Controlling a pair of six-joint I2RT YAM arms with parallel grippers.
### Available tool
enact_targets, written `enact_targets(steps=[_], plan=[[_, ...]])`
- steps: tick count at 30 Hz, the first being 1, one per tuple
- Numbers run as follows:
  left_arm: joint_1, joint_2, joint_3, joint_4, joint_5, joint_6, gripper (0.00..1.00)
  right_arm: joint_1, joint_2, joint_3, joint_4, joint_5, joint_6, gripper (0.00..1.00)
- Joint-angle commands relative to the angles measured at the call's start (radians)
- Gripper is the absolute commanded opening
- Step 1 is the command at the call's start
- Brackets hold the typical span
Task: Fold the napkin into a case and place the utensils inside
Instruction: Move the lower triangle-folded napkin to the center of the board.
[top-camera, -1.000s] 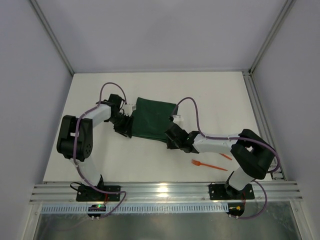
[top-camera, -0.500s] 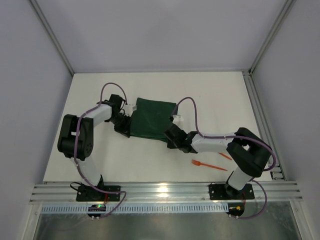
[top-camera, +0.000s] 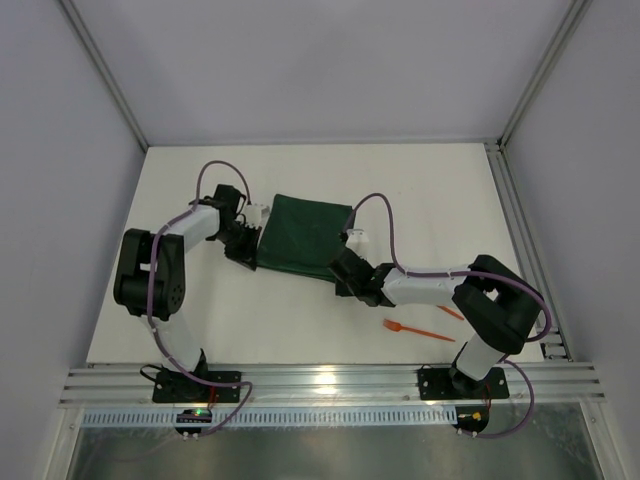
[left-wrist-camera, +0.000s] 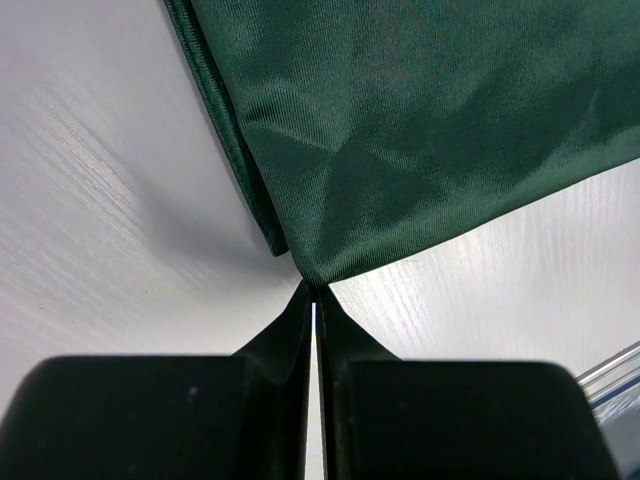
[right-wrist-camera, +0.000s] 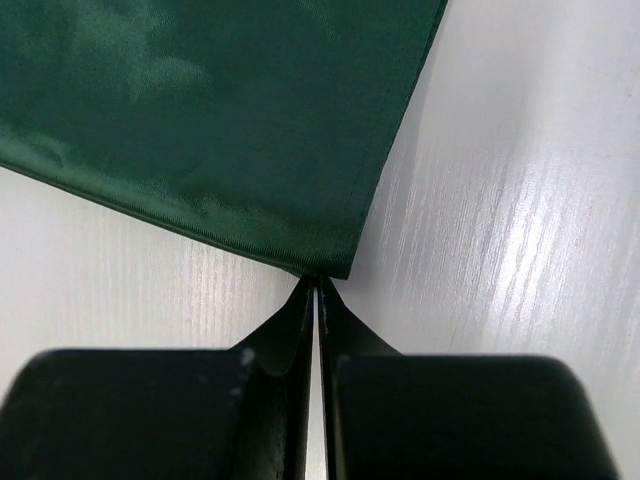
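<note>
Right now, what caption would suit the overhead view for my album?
The left gripper and right gripper each pinch a near corner of the green napkin, an orange fork lying nearby.

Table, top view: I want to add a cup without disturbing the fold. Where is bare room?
Bare: the far strip of the table between the napkin and back wall, and the near-middle patch between the left arm and right arm. Crowded: the napkin's near corners, pinched by the left gripper and right gripper, and around the fork by the right arm.
</note>
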Motion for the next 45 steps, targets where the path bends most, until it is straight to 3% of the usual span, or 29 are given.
enact_targets(steps=[1, 16, 27, 33, 39, 43, 45], plan=[[0.014, -0.034, 0.038, -0.01, -0.032, 0.029, 0.0, -0.005, -0.019, -0.018, -0.006, 0.054, -0.043, 0.04], [0.026, 0.012, 0.042, 0.023, -0.119, 0.061, 0.0, -0.015, -0.024, -0.025, 0.008, 0.019, -0.095, 0.04], [0.028, 0.032, 0.033, 0.032, -0.081, 0.059, 0.0, -0.018, -0.024, -0.003, -0.03, -0.004, -0.162, 0.04], [0.029, 0.003, -0.007, 0.044, -0.053, 0.081, 0.0, -0.016, -0.143, -0.045, -0.067, -0.044, -0.25, 0.22], [0.029, -0.005, -0.01, 0.05, -0.036, 0.082, 0.0, -0.016, -0.306, -0.01, -0.141, -0.116, -0.368, 0.29], [0.029, -0.009, -0.016, 0.053, -0.033, 0.076, 0.0, -0.018, -0.268, 0.098, -0.118, -0.124, -0.4, 0.29], [0.029, -0.014, -0.016, 0.056, -0.035, 0.073, 0.0, -0.027, -0.161, 0.201, -0.122, -0.142, -0.408, 0.29]])
